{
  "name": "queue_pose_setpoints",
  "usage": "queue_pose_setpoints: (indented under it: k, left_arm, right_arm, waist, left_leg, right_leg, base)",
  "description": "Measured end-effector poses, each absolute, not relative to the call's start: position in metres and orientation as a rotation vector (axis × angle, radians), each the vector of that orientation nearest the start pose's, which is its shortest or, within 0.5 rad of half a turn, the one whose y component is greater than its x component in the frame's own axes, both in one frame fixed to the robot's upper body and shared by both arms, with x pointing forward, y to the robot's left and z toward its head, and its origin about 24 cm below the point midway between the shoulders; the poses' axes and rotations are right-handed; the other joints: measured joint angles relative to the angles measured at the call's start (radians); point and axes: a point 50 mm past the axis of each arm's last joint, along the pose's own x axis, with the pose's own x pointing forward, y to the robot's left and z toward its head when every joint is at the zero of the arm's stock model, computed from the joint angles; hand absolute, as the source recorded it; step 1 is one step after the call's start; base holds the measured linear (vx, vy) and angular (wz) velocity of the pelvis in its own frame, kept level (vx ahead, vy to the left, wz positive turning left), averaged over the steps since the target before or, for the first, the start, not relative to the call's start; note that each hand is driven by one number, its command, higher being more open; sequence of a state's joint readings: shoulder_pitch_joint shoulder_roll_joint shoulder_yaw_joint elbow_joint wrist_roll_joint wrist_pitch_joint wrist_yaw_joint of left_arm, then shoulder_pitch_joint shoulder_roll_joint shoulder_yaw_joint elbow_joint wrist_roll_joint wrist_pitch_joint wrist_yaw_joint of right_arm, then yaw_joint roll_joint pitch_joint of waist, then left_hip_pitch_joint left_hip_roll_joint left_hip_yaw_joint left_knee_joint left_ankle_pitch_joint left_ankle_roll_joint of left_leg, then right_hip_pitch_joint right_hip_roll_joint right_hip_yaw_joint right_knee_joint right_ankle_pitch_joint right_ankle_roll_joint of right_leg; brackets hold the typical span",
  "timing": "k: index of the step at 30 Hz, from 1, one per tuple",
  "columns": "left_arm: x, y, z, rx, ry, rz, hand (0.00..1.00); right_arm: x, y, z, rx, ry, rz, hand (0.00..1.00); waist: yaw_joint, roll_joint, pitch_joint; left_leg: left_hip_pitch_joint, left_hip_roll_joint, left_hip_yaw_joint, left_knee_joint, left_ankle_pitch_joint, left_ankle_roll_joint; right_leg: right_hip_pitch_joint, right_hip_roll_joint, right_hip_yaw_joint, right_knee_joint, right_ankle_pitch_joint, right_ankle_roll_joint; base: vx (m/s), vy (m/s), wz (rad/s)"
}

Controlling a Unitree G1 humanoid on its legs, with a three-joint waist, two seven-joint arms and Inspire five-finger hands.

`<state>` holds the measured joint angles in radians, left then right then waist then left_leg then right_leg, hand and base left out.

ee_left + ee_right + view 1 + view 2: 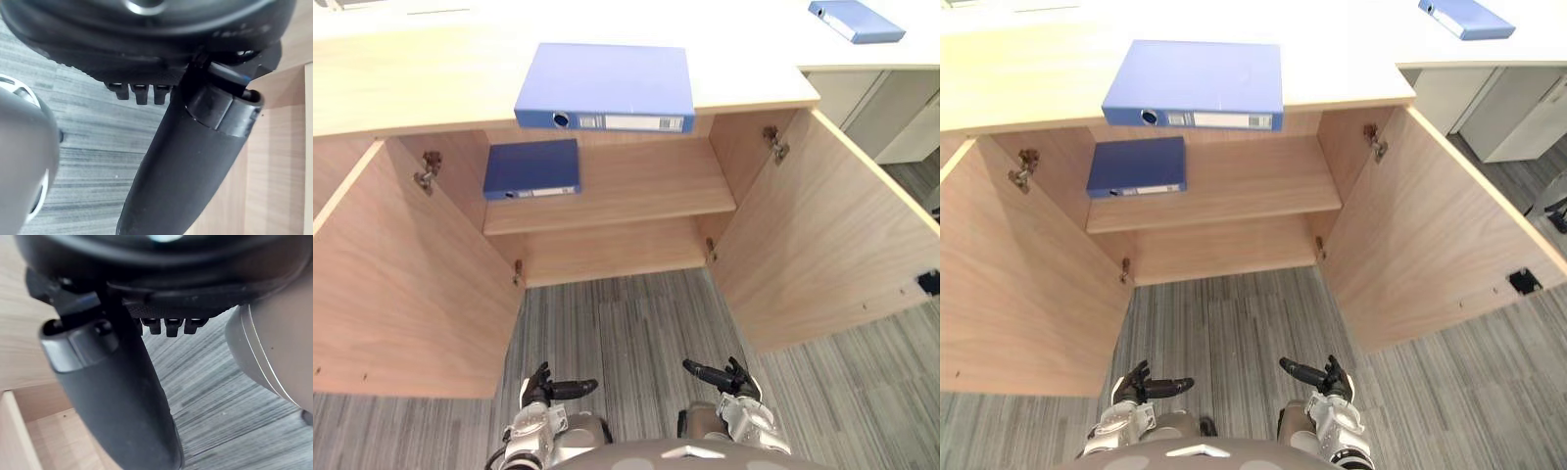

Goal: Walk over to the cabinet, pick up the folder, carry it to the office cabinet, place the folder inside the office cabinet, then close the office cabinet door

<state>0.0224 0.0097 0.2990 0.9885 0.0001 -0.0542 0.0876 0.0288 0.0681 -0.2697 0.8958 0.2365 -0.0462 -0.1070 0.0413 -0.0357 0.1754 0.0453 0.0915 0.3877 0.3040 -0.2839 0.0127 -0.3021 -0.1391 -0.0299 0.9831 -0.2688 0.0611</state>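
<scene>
A blue folder lies flat on the light wooden cabinet top, its spine at the front edge. A darker blue folder lies on the left end of the shelf inside the open cabinet. My left hand and right hand hang low over the grey carpet, well short of the cabinet, both open and empty with thumbs pointing inward. The left wrist view shows the left hand's thumb over carpet; the right wrist view shows the right hand's thumb likewise.
Both cabinet doors stand wide open: the left door and the right door flank a strip of striped carpet. A third blue folder lies on a white desk at the far right, with pale drawer units below.
</scene>
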Motion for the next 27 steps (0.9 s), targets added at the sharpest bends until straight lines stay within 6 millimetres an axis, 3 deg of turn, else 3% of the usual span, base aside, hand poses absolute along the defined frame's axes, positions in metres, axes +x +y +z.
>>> queue_pose_setpoints:
  k: [2, 4, 5, 7, 8, 10, 11, 13, 15, 17, 18, 19, 20, 21, 23, 27]
  left_arm:
    - [0.126, 0.197, -0.149, -0.093, 0.958, 0.372, 1.00]
    - [0.125, 0.194, -0.151, -0.100, 0.966, 0.366, 1.00]
    - [0.124, 0.191, -0.152, -0.110, 0.978, 0.361, 1.00]
    - [0.125, 0.173, -0.154, -0.150, 0.986, 0.339, 1.00]
    - [0.126, 0.170, -0.154, -0.157, 0.986, 0.335, 1.00]
    - [0.129, 0.167, -0.154, -0.159, 0.983, 0.319, 1.00]
    - [0.134, 0.167, -0.152, -0.162, 0.967, 0.312, 1.00]
    - [0.138, 0.165, -0.149, -0.167, 0.947, 0.313, 1.00]
    - [0.139, 0.165, -0.149, -0.169, 0.948, 0.314, 1.00]
    - [0.138, 0.167, -0.150, -0.177, 0.948, 0.328, 1.00]
    - [0.137, 0.168, -0.150, -0.182, 0.950, 0.340, 1.00]
    - [0.136, 0.168, -0.151, -0.185, 0.955, 0.342, 1.00]
    - [0.134, 0.168, -0.151, -0.186, 0.961, 0.345, 1.00]
    - [0.132, 0.171, -0.152, -0.181, 0.963, 0.358, 1.00]
    - [0.131, 0.173, -0.152, -0.176, 0.965, 0.366, 1.00]
    - [0.123, 0.174, -0.154, -0.176, 0.984, 0.371, 1.00]
  right_arm:
    - [0.143, -0.173, -0.141, 0.349, 0.866, -0.451, 1.00]
    - [0.144, -0.172, -0.142, 0.349, 0.869, -0.449, 1.00]
    - [0.138, -0.172, -0.145, 0.350, 0.893, -0.450, 1.00]
    - [0.137, -0.190, -0.145, 0.325, 0.894, -0.495, 1.00]
    - [0.136, -0.191, -0.146, 0.328, 0.901, -0.503, 1.00]
    - [0.132, -0.192, -0.147, 0.329, 0.919, -0.514, 1.00]
    - [0.128, -0.191, -0.149, 0.331, 0.938, -0.516, 1.00]
    - [0.127, -0.189, -0.151, 0.326, 0.948, -0.501, 1.00]
    - [0.125, -0.188, -0.151, 0.329, 0.959, -0.501, 1.00]
    - [0.124, -0.186, -0.152, 0.336, 0.968, -0.501, 1.00]
    - [0.124, -0.185, -0.152, 0.338, 0.969, -0.500, 1.00]
    - [0.124, -0.187, -0.152, 0.335, 0.968, -0.505, 1.00]
    - [0.124, -0.187, -0.152, 0.337, 0.971, -0.506, 1.00]
    - [0.121, -0.185, -0.153, 0.347, 0.979, -0.512, 1.00]
    - [0.117, -0.182, -0.155, 0.355, 0.989, -0.516, 1.00]
    - [0.112, -0.182, -0.156, 0.365, 0.999, -0.528, 1.00]
  waist:
    - [-0.006, 0.001, -0.001]
    - [-0.024, 0.004, -0.003]
    - [-0.029, -0.005, -0.010]
    - [-0.018, 0.061, -0.027]
    - [-0.020, 0.067, -0.028]
    - [-0.026, 0.067, -0.023]
    - [-0.032, 0.054, -0.015]
    - [-0.026, 0.044, -0.016]
    - [-0.023, 0.044, -0.019]
    - [-0.021, 0.050, -0.023]
    - [-0.020, 0.051, -0.024]
    - [-0.020, 0.064, -0.032]
    - [-0.019, 0.066, -0.037]
    - [-0.020, 0.046, -0.049]
    - [-0.015, 0.030, -0.060]
    - [-0.014, 0.032, -0.078]
  left_leg:
    - [0.059, 0.008, -0.014, -0.042, -0.002, -0.010]
    - [0.118, 0.013, -0.046, -0.090, -0.001, -0.026]
    - [0.139, 0.000, -0.084, -0.105, -0.011, -0.066]
    - [0.145, 0.049, -0.115, -0.108, -0.001, -0.088]
    - [0.147, 0.056, -0.122, -0.103, 0.008, -0.090]
    - [0.130, 0.086, -0.153, 0.003, 0.036, -0.107]
    - [0.049, 0.124, -0.185, 0.230, 0.037, -0.133]
    - [-0.042, 0.169, -0.113, 0.418, 0.023, -0.126]
    - [-0.088, 0.187, -0.062, 0.397, 0.007, -0.100]
    - [-0.116, 0.186, -0.059, 0.324, 0.004, -0.100]
    - [-0.120, 0.174, -0.061, 0.220, 0.025, -0.083]
    - [-0.123, 0.158, -0.072, 0.102, 0.114, -0.071]
    - [-0.117, 0.150, -0.075, 0.082, 0.106, -0.076]
    - [-0.087, 0.118, -0.068, 0.022, 0.110, -0.080]
    - [-0.066, 0.093, -0.052, -0.019, 0.118, -0.074]
    - [0.008, 0.055, -0.021, -0.098, 0.130, -0.063]
  right_leg:
    - [-0.049, 0.029, -0.042, -0.101, -0.017, -0.019]
    - [-0.065, 0.071, -0.046, -0.332, 0.008, -0.022]
    - [-0.044, 0.078, -0.043, -0.437, 0.105, -0.080]
    - [-0.026, 0.112, -0.077, -0.429, 0.069, -0.098]
    - [-0.016, 0.112, -0.088, -0.427, 0.056, -0.104]
    - [0.057, 0.113, -0.127, -0.460, 0.035, -0.122]
    - [0.149, 0.113, -0.152, -0.531, 0.033, -0.124]
    - [0.225, 0.113, -0.169, -0.595, 0.033, -0.124]
    - [0.263, 0.113, -0.168, -0.630, 0.033, -0.124]
    - [0.277, 0.109, -0.164, -0.641, 0.033, -0.122]
    - [0.285, 0.102, -0.156, -0.643, 0.031, -0.106]
    - [0.285, 0.103, -0.148, -0.639, 0.026, -0.085]
    - [0.284, 0.099, -0.136, -0.636, 0.021, -0.074]
    - [0.284, 0.079, -0.126, -0.648, 0.029, -0.056]
    - [0.292, 0.058, -0.116, -0.670, 0.040, -0.039]
    - [0.350, 0.039, -0.094, -0.740, 0.066, -0.011]
  base:
    - [0.46, -0.111, 0.25]
    - [0.53, -0.193, 0.54]
    - [0.50, -0.183, 0.54]
    - [0.43, -0.155, 0.32]
    - [0.43, -0.193, 0.41]
    - [0.40, -0.221, 0.62]
    - [0.35, -0.199, 0.68]
    - [0.24, -0.108, 0.37]
    - [0.14, 0.025, -0.01]
    - [0.10, 0.101, -0.14]
    - [0.10, 0.175, -0.20]
    - [0.12, 0.217, -0.21]
    - [0.13, 0.193, -0.09]
    - [0.11, 0.148, -0.03]
    - [0.11, 0.171, -0.04]
    - [0.06, 0.146, -0.15]
